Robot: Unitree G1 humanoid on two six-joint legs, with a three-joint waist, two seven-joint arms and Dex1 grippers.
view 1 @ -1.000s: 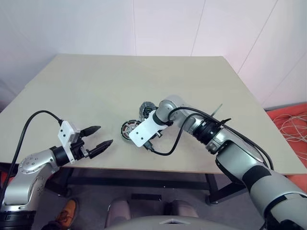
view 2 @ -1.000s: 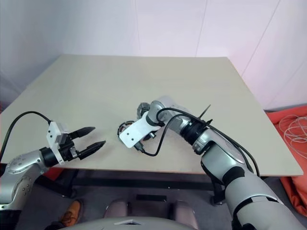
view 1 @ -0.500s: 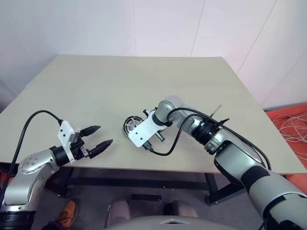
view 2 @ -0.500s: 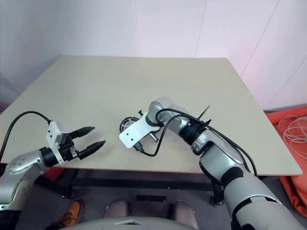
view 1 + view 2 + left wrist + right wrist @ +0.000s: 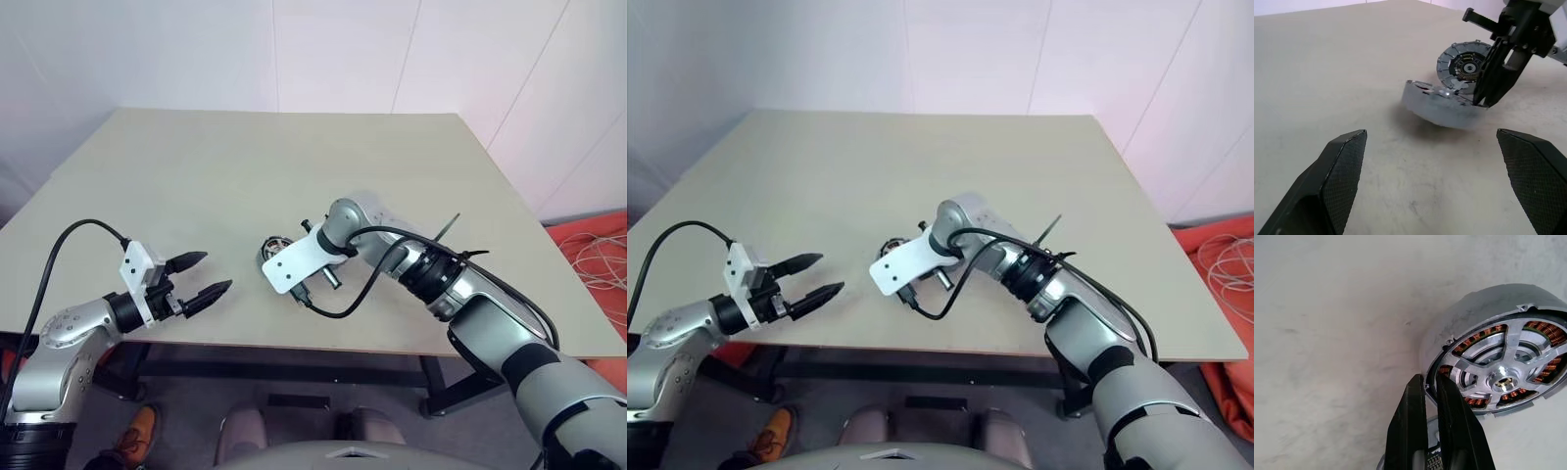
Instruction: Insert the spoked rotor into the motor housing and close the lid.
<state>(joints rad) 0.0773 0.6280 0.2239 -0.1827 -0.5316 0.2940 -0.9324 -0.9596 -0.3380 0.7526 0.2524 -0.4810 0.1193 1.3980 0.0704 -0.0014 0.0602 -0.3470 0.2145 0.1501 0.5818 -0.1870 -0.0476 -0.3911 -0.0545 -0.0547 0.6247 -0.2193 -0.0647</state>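
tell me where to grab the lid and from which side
By the rim, pinched edge-on: the lid is a thin flat disc with no handle. Probably come down from above, since the motor housing, tilted up in the shut right gripper, stands between it and the open left gripper.

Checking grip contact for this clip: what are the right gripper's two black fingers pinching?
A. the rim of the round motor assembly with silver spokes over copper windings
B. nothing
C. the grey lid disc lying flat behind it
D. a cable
A: the right gripper is pinched on the rim of the round motor assembly, which is tilted up off the beige table.
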